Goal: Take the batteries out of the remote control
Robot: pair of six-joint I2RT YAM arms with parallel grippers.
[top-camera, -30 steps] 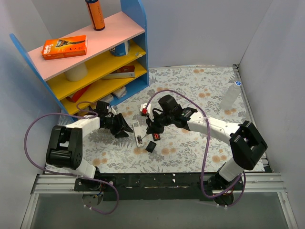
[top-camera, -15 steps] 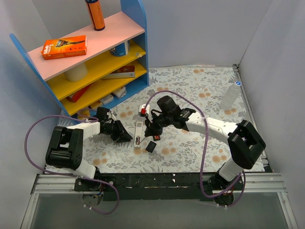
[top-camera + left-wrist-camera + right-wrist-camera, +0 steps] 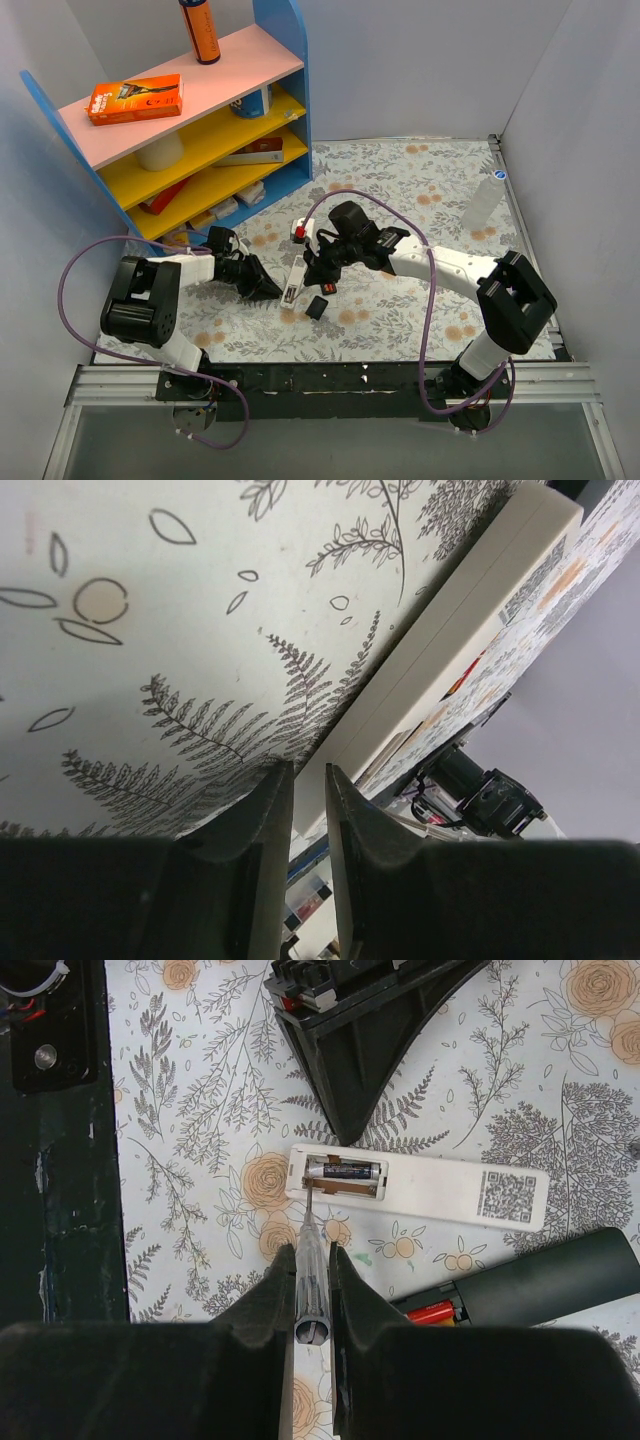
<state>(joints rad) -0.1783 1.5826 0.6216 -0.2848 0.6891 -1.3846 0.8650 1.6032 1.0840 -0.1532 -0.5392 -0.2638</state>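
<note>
The white remote (image 3: 293, 280) lies face down on the floral mat, its battery bay open. One dark battery (image 3: 345, 1170) sits in the bay. My right gripper (image 3: 312, 1250) is shut on a clear-handled screwdriver (image 3: 313, 1275) whose tip rests at the bay's left end. It hovers over the remote in the top view (image 3: 312, 268). My left gripper (image 3: 272, 290) is shut and presses against the remote's left long side (image 3: 450, 650); its fingertips (image 3: 280, 780) hold nothing. A black remote (image 3: 545, 1280) lies beside it with a red battery (image 3: 430, 1312) showing.
A small square black cover piece (image 3: 318, 307) lies on the mat near the remotes. A blue shelf unit (image 3: 200, 130) with boxes stands at the back left. A clear bottle (image 3: 482, 205) stands at the right wall. Purple cables loop from both arms.
My left gripper has moved right to the white remote's edge and pushed it, turning its far end slightly right. My right gripper has stayed over the remote with the screwdriver.
</note>
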